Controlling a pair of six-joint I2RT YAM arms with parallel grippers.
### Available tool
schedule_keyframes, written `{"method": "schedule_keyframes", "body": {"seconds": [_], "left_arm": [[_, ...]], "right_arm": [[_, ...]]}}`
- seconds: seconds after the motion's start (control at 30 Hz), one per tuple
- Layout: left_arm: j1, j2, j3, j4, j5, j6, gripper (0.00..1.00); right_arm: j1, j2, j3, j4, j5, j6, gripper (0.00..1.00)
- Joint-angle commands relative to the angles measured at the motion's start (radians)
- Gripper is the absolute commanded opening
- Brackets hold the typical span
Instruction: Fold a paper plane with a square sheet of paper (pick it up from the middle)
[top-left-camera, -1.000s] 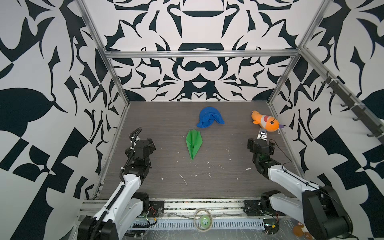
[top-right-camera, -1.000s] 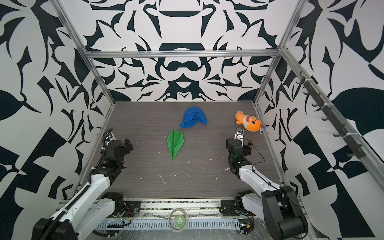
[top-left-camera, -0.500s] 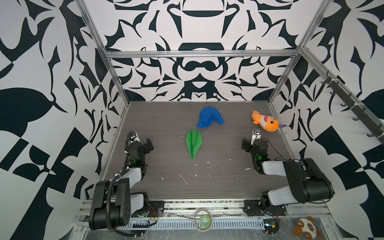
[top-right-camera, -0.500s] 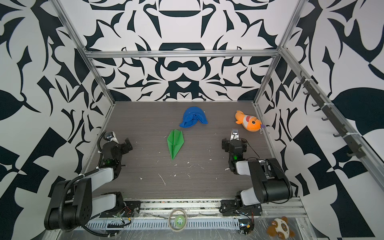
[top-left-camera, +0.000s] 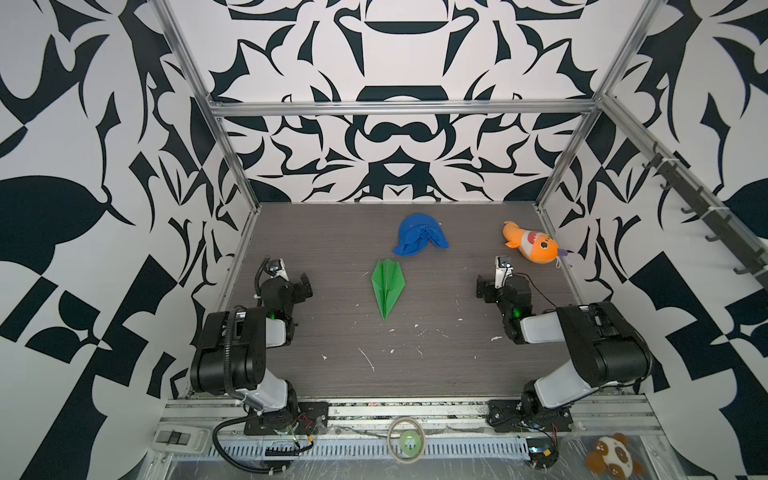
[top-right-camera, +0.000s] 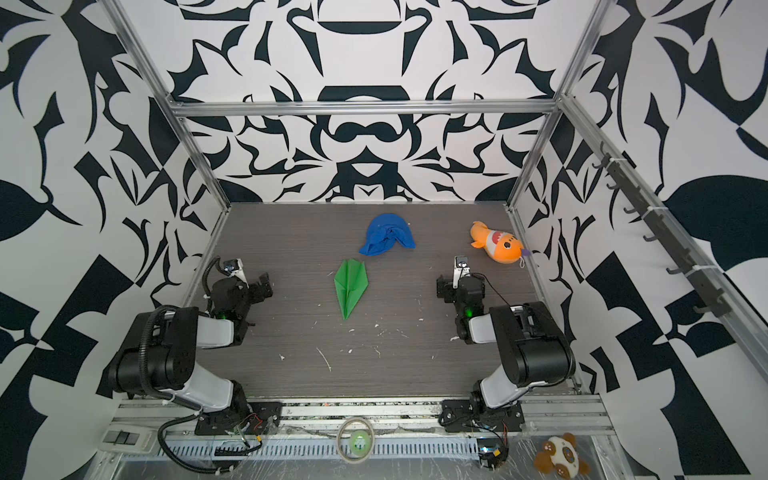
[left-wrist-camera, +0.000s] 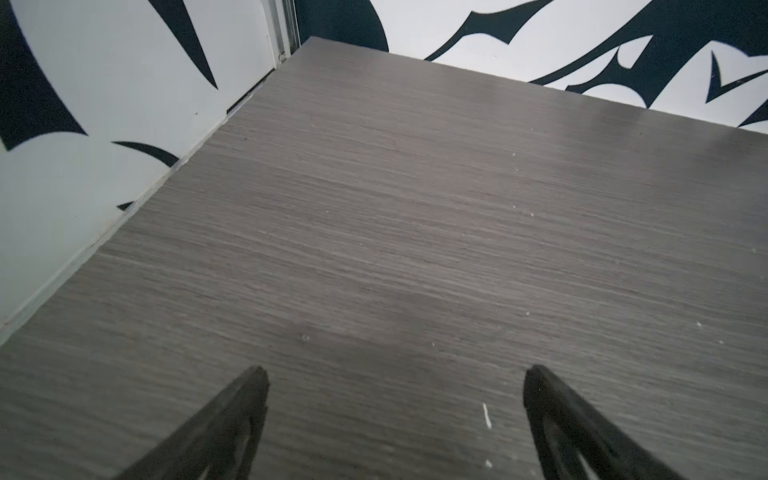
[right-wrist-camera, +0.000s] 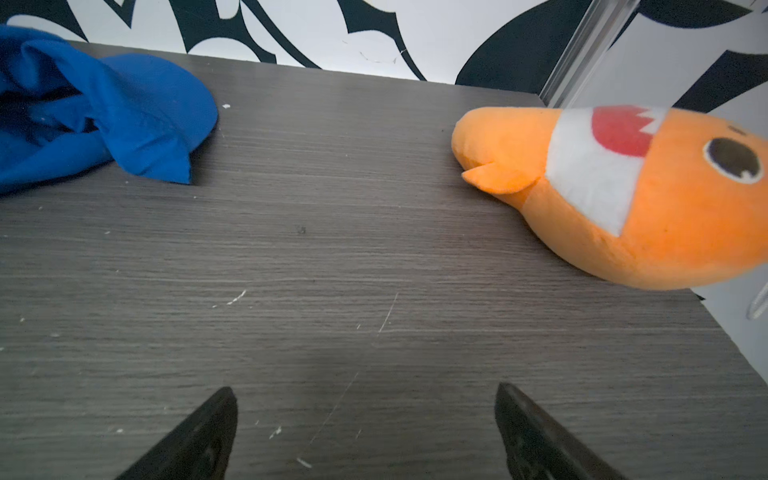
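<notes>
The paper plane (top-left-camera: 388, 286) (top-right-camera: 351, 286), a bright green pointed dart with a centre ridge, lies flat mid-table with its nose toward the near edge. No flat square sheet of paper is in view. My left gripper (top-left-camera: 297, 286) (top-right-camera: 255, 289) (left-wrist-camera: 395, 370) hovers by the left wall, open, with only bare table between its fingers. My right gripper (top-left-camera: 496, 286) (top-right-camera: 457, 286) (right-wrist-camera: 365, 388) is open and empty near the right wall. Both stand well apart from the plane, which neither wrist view shows.
A crumpled blue cloth (top-left-camera: 419, 239) (right-wrist-camera: 95, 112) lies behind the plane. An orange plush fish (top-left-camera: 532, 247) (right-wrist-camera: 623, 195) rests at the back right, just past my right gripper. White scraps dot the table (top-left-camera: 415, 357). A tape roll (top-left-camera: 405, 442) and a brown plush toy (top-left-camera: 611, 459) sit beyond the near rail.
Both elbows have swung forward toward the table, grippers lowered. The grippers stayed open. The paper plane has not moved.
</notes>
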Motion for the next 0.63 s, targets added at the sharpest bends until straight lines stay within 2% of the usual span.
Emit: {"method": "schedule_keyframes", "body": {"seconds": [0.0,0.6], "left_arm": [[0.004,-0.008,0.049,-0.018,0.003,-0.005,1.00],[0.004,0.002,0.054,-0.012,0.004,-0.003,0.99]], "right_arm": [[-0.003,-0.014,0.020,0.006,0.021,0.010,0.99],[-0.010,-0.011,0.022,0.006,-0.004,0.005,0.99]]}}
